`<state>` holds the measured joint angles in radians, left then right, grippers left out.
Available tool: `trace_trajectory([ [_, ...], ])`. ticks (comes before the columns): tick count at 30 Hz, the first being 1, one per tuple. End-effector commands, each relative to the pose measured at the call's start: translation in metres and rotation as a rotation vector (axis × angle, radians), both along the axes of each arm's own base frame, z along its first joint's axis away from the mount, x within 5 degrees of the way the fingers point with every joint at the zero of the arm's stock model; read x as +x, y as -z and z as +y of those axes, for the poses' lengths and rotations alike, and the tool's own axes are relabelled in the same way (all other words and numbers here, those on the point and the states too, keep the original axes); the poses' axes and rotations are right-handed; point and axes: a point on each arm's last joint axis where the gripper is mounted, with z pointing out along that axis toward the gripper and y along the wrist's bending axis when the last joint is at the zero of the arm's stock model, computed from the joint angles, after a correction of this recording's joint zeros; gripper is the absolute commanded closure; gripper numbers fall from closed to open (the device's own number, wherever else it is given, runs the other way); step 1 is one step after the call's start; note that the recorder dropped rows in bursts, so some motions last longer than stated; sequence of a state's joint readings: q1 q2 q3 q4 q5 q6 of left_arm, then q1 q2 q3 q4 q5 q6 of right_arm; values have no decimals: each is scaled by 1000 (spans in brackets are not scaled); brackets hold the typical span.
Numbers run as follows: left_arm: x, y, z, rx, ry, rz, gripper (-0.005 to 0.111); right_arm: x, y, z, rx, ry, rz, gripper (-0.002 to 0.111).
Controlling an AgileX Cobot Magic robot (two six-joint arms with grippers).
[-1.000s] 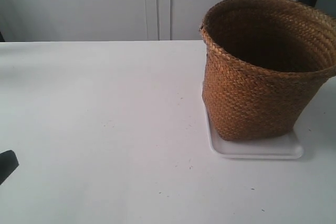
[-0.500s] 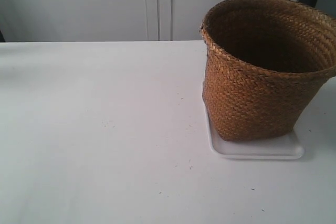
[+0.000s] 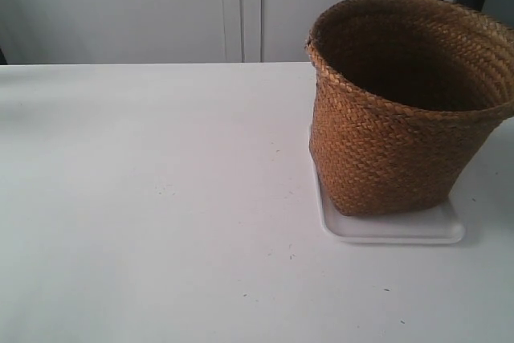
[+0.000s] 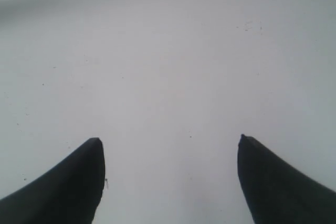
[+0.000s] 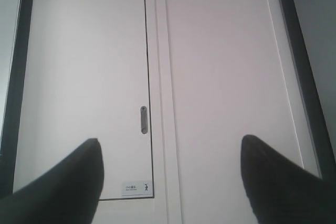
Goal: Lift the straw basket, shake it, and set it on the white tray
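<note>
the straw basket (image 3: 401, 110) stands upright on the white tray (image 3: 393, 229) on the table (image 3: 161, 198). the left gripper (image 4: 170, 142) and right gripper (image 5: 170, 142) gape wide, holding nothing.

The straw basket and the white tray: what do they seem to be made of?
The straw basket looks like woven natural fibre, brown and matte: braided strands show across wall and rim. The white tray seems plastic, smooth with rounded corners, though the look leaves it open.
</note>
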<state>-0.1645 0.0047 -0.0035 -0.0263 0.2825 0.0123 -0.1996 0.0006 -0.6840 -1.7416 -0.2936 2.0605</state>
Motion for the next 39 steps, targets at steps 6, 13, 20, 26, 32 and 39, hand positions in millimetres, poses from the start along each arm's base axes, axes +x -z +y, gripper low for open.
trace_trajectory([
  [6, -1, 3, 0, -16, -3, 34, 33, 0, 0, 0, 1, -2, -1, 40],
  [13, -1, 3, 0, -16, -3, 34, 33, 0, 0, 0, 1, -2, -1, 40],
  [20, -1, 3, 0, -16, -3, 34, 33, 0, 0, 0, 1, -2, -1, 40],
  [26, -1, 3, 0, -16, -3, 34, 33, 0, 0, 1, 9, -24, 6, 40],
  [32, -1, 3, 0, -16, -3, 34, 33, -3, -3, 4, 86, -155, -55, 40],
  [39, -1, 3, 0, -16, -3, 34, 33, 12, 18, -5, 63, -103, -303, 40],
])
